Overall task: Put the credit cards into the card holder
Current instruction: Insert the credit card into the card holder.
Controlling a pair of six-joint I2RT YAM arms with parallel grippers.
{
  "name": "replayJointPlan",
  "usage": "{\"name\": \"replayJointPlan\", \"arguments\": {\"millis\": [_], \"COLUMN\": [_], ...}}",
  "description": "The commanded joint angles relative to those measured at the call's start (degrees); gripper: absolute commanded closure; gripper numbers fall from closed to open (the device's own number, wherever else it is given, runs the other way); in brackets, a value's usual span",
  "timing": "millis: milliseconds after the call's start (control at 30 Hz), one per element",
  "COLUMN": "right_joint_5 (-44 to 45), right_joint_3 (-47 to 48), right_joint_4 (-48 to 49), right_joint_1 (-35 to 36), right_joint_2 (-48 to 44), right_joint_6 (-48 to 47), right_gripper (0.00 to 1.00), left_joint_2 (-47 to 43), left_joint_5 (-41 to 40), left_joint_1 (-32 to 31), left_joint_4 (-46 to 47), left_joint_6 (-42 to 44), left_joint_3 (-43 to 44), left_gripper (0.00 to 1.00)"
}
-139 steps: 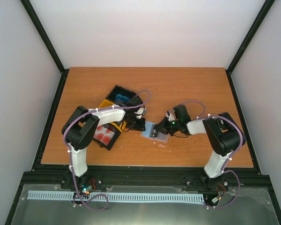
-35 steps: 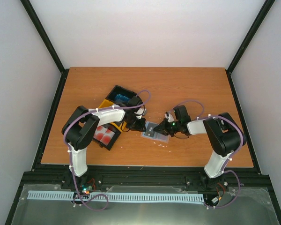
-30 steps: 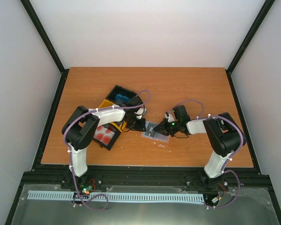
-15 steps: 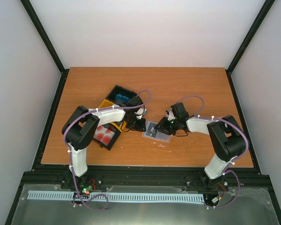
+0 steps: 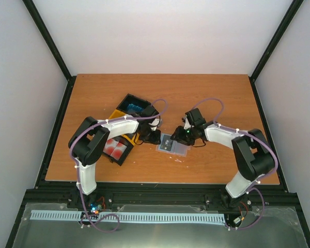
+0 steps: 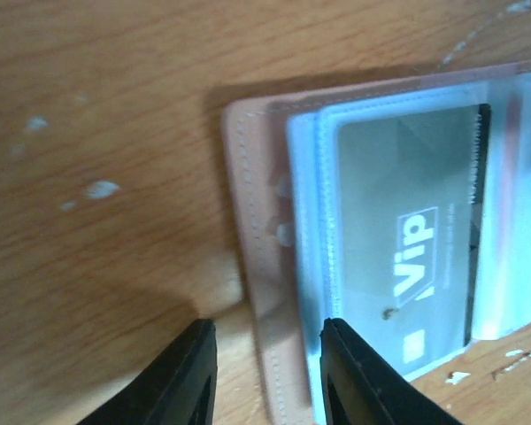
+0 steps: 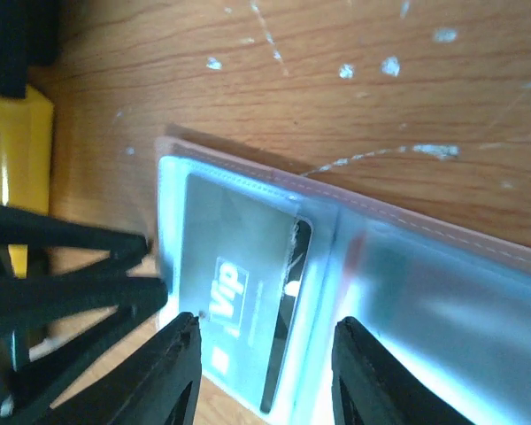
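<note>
- My left gripper (image 6: 267, 329) is narrowly parted, straddling the tan edge of the open card holder (image 6: 252, 221) on the table (image 6: 88, 106).
- My right gripper (image 7: 265, 323) hangs parted above the sleeved dark VIP card (image 7: 234, 283).

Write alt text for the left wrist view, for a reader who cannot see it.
An open tan-pink card holder lies on a wooden table, with a dark VIP card inside its clear sleeve. The open left hand straddles the holder's edge.

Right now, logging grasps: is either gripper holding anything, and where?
Nothing: left gripper straddles the card holder's tan edge, open; right gripper hovers open.
</note>
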Motion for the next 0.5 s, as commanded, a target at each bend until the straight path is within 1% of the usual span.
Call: {"name": "replayJointPlan", "arguments": {"millis": [0, 133, 167, 333, 467], "right_joint_5": [8.5, 13.7, 14.4, 15.4, 15.4], "right_joint_3": [2.2, 2.4, 2.3, 2.0, 2.6], "right_joint_4": [-8.3, -12.1, -12.5, -12.5, -12.2], "right_joint_1": [0.4, 0.3, 0.3, 0.3, 0.3], "right_joint_2": [-7.5, -12.9, -13.8, -15.6, -14.7], "right_joint_6": [-3.4, -4.4, -4.5, -4.3, -3.9], "right_gripper": [0.56, 0.51, 0.5, 0.49, 0.49], "left_joint_2": [-3.6, -7.0, -7.4, -7.7, -5.1], "left_joint_5": [-6.2, -9.9, -10.4, -11.2, -10.2], "left_joint_1": [-0.6, -0.6, -0.6, -0.5, -0.5], "left_joint_4": [-3.5, -4.9, -5.4, -6.8, -7.4], "left_joint_6": [1.0, 1.4, 1.6, 3.6, 5.9], "left_joint_3": [3.2, 5.4, 6.1, 7.9, 8.3], "left_gripper": [0.6, 0.49, 0.48, 0.45, 0.45]}}
